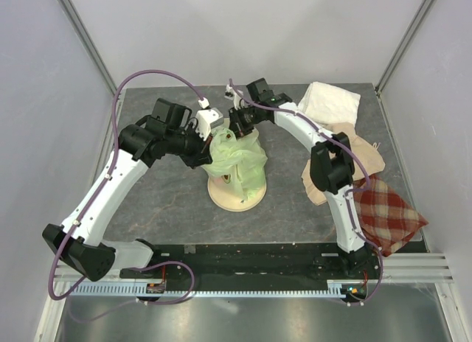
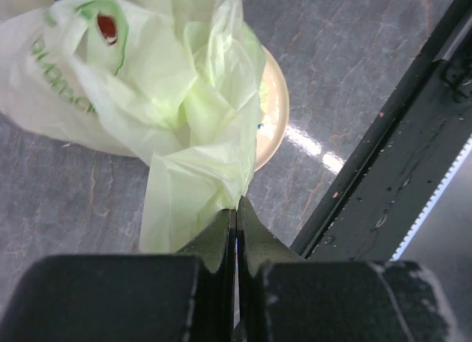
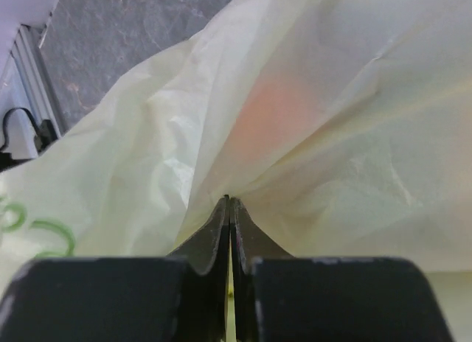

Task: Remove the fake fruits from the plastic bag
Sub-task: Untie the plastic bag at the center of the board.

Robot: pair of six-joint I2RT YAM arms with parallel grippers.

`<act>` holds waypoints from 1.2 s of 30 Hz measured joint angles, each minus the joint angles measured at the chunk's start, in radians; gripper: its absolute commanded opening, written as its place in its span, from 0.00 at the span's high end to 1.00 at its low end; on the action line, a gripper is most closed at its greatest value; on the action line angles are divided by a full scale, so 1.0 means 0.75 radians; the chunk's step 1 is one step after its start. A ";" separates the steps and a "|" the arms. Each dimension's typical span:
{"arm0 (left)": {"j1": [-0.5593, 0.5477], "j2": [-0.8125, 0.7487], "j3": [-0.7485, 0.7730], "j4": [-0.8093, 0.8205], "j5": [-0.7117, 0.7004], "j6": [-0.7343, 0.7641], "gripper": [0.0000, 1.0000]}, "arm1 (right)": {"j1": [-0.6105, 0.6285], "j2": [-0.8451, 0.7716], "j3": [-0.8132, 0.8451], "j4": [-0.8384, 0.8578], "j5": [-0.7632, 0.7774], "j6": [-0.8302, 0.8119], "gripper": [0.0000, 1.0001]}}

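Green bag (image 1: 236,159) in the middle of the frame: our left gripper (image 2: 236,213) and right gripper (image 3: 229,204) both pinch it tight. We should pull apart slowly, so nothing rips.

table (image 1: 169,209): dark grey, marbled | plate (image 1: 230,203): round, cream, mid-table | white cloth (image 1: 330,102): crumpled, far right corner | beige cloth (image 1: 366,155): just nearer, touching the white one | plaid cloth (image 1: 389,218): red and cream, right edge, touching the beige one | rail (image 1: 243,256): black, along the near edge
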 measured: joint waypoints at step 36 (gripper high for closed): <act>0.021 0.336 0.489 0.326 -0.390 0.619 0.99 | -0.542 -0.293 0.172 0.384 0.178 0.318 0.56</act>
